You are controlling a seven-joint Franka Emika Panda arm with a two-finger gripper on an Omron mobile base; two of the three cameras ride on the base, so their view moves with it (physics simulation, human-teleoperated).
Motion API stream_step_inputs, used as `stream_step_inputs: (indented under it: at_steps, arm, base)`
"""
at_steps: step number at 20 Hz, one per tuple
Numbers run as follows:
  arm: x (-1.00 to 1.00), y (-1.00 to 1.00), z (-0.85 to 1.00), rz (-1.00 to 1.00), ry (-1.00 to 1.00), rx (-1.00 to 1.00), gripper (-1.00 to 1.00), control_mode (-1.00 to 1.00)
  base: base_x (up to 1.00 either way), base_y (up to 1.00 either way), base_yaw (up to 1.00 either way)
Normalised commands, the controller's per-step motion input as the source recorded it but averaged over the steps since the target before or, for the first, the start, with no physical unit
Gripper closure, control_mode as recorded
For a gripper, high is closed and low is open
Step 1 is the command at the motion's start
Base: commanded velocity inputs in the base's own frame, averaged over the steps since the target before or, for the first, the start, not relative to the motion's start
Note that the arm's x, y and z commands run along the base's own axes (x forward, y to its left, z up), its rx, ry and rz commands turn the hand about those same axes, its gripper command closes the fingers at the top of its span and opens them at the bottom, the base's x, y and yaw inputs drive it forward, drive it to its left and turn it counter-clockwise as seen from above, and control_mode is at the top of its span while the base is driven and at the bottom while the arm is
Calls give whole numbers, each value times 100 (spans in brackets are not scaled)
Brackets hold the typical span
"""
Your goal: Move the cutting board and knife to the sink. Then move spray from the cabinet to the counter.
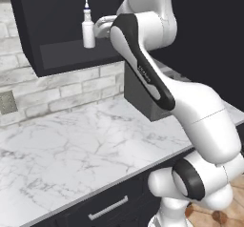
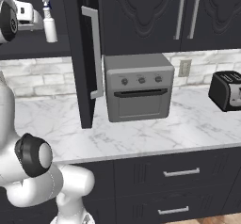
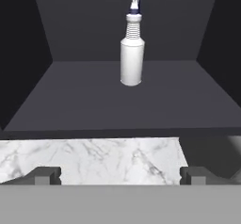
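1. Your jaws (image 3: 120, 175) stand wide apart with nothing between them; in the hand view the two dark fingertips (image 3: 45, 175) rise at the far left and far right of the bottom edge.
2. Straight ahead of the jaws, and apart from them, stands the small white plastic spray bottle (image 3: 131, 53) with its blue-tipped trigger nozzle, upright on the dark shelf floor.
3. That bottle sits inside the dark black wall cabinet (image 3: 117, 96), a box-like shelf interior; you see it near the middle of the shelf, set back from the front lip.
4. From the left base view the same bottle (image 1: 88, 28) is just beside the pale end of your arm, in the open cabinet (image 1: 62, 54).
5. From the right base view the bottle (image 2: 49, 23) stands left of the cabinet's open black door (image 2: 87, 58) with its long silver handle.
6. Below the shelf lies the white marble desk (image 1: 81, 149) with grey veining, over dark drawer fronts.
7. On that desk you have a grey toaster oven (image 2: 139, 86) just right of the door, and a black toaster (image 2: 227, 91) well apart, further right.
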Motion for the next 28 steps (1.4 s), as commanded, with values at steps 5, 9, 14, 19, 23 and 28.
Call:
stream_step_inputs:
  at_steps: [5,9,14,19,23,28]
  arm:
    - [48,0,0,0,-10,0,-100,-100]
    - [50,1,0,0,-8,0,-100,-100]
    - [42,12,0,0,-3,0,-100,-100]
    - [39,16,0,0,-1,0,-100,-100]
    - [35,19,0,0,0,0,-100,-100]
    - [32,13,-3,0,2,-1,-100,-100]
  base:
    - [0,0,0]
    - [0,0,0]
    - [0,0,0]
    - [0,0,0]
    - [0,0,0]
    - [0,0,0]
